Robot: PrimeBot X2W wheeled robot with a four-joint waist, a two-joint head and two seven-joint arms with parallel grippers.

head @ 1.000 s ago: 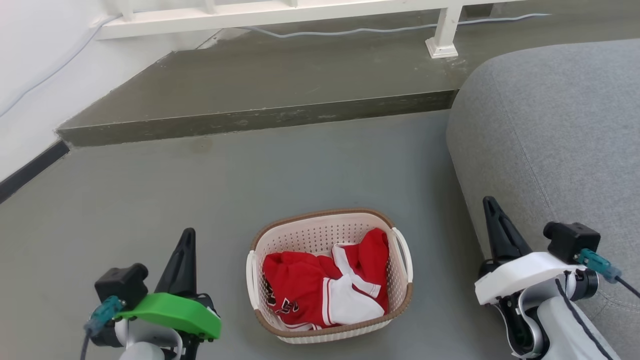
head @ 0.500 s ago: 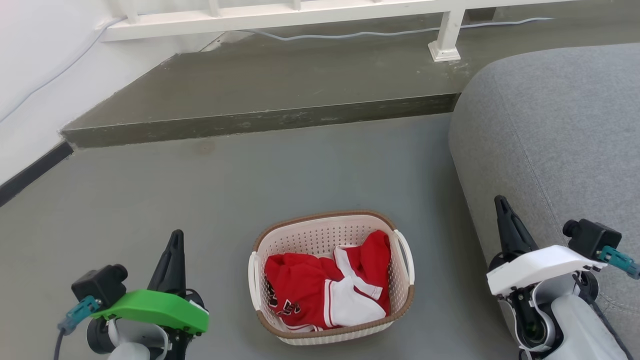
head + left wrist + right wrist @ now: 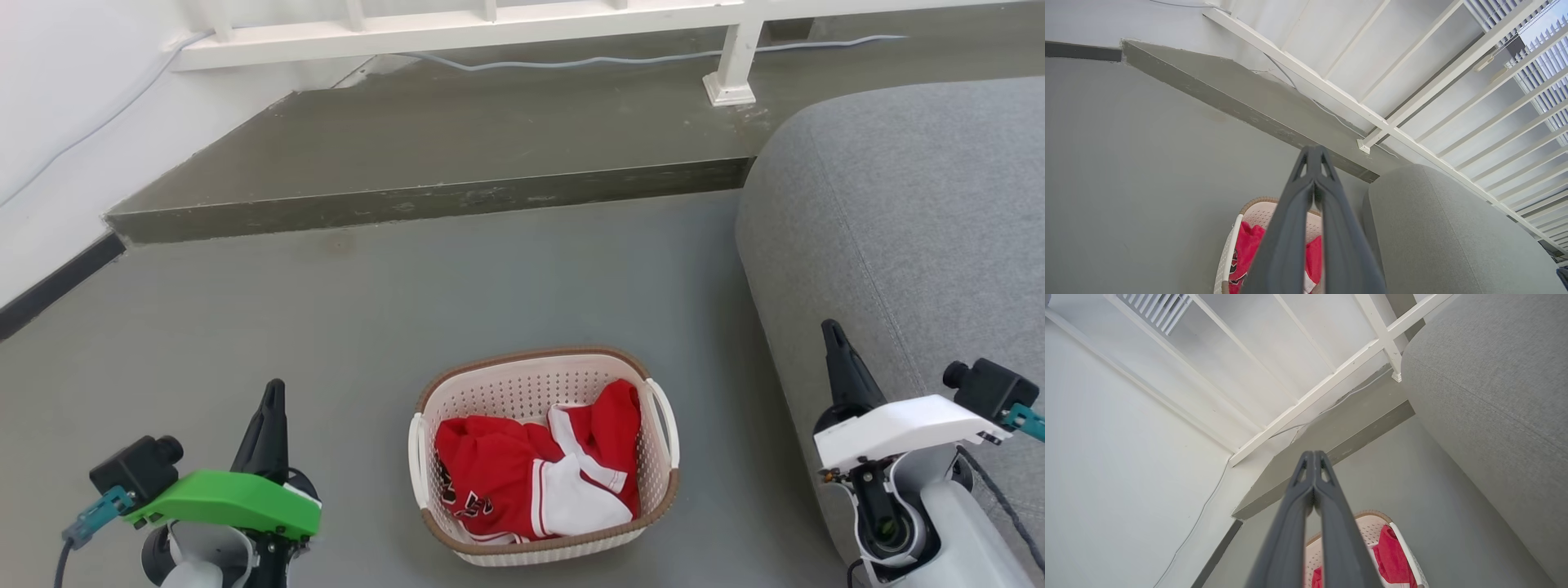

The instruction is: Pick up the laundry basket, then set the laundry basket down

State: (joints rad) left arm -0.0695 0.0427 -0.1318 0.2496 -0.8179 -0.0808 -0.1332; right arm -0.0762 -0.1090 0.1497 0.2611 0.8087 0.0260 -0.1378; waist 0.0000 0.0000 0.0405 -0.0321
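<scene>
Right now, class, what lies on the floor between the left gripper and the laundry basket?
Nothing: in the head view, bare grey floor runs from the left gripper to the laundry basket.

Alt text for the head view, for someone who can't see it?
The laundry basket, holding red and white clothing, sits on the floor between the left gripper and right gripper, both shut, neither touching it. Grey sofa at right.

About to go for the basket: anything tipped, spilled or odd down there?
Nothing stands out. The laundry basket sits upright on the floor, with the red-and-white clothing all inside it. The left gripper and right gripper are shut, one on either side, not touching it.
</scene>
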